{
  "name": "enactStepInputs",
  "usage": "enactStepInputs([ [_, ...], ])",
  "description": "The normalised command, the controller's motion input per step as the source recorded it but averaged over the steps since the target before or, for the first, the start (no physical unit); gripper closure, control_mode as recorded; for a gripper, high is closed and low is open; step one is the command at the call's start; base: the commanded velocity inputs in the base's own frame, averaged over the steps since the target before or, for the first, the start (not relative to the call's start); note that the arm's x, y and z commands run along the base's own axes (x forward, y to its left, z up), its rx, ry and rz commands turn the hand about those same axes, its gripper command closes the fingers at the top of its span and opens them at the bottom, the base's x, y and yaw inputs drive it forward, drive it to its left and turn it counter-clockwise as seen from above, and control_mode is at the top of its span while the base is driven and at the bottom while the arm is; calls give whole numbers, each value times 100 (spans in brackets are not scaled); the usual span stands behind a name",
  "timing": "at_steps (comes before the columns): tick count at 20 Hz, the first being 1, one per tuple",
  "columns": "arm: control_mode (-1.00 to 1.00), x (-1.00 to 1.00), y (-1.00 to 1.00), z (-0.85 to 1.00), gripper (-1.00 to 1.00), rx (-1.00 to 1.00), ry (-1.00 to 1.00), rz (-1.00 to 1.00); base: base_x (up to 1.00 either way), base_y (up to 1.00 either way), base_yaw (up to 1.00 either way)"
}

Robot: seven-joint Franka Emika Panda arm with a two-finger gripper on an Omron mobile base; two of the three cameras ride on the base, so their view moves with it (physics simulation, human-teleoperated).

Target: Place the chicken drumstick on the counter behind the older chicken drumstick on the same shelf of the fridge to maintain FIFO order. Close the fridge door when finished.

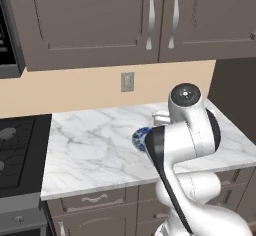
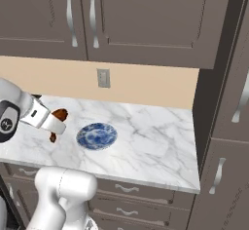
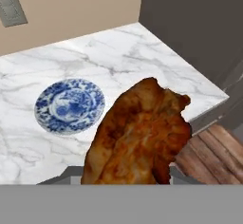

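My gripper point(image 2: 56, 125) is shut on the chicken drumstick point(image 3: 137, 137), a brown roasted piece held in the air above the counter point(image 2: 146, 146). In the right base view the drumstick point(image 2: 59, 113) sticks out on both sides of the white hand, just left of a blue patterned plate point(image 2: 97, 136). The hand view looks past the meat, which hides the fingertips, down onto the white marble counter point(image 3: 118, 52) and the plate point(image 3: 70, 105). The fridge, its door and its shelf are out of view.
A black stove top point(image 1: 15, 150) borders the counter point(image 1: 90, 150) on the left. Grey-brown upper cabinets point(image 2: 141, 14) hang overhead, and a tall dark cabinet point(image 2: 228, 126) closes the right end. A wall outlet point(image 2: 103, 78) sits on the beige backsplash. Wooden floor point(image 3: 213, 152) lies beyond the counter's corner.
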Motion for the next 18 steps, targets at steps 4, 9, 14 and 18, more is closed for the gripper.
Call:
enactStepInputs([
  [4, -100, 34, -44, 2, 100, 0, -6, 14, 0, 0, 0],
  [9, -100, 13, -47, 0, 100, 0, -10, 28, 0, 0, 0],
  [14, -100, 3, -5, -17, 100, 0, -2, 27, 0, 0, 0],
  [18, -100, 4, 0, -12, 100, -1, 0, 4, 0, 0, 0],
])
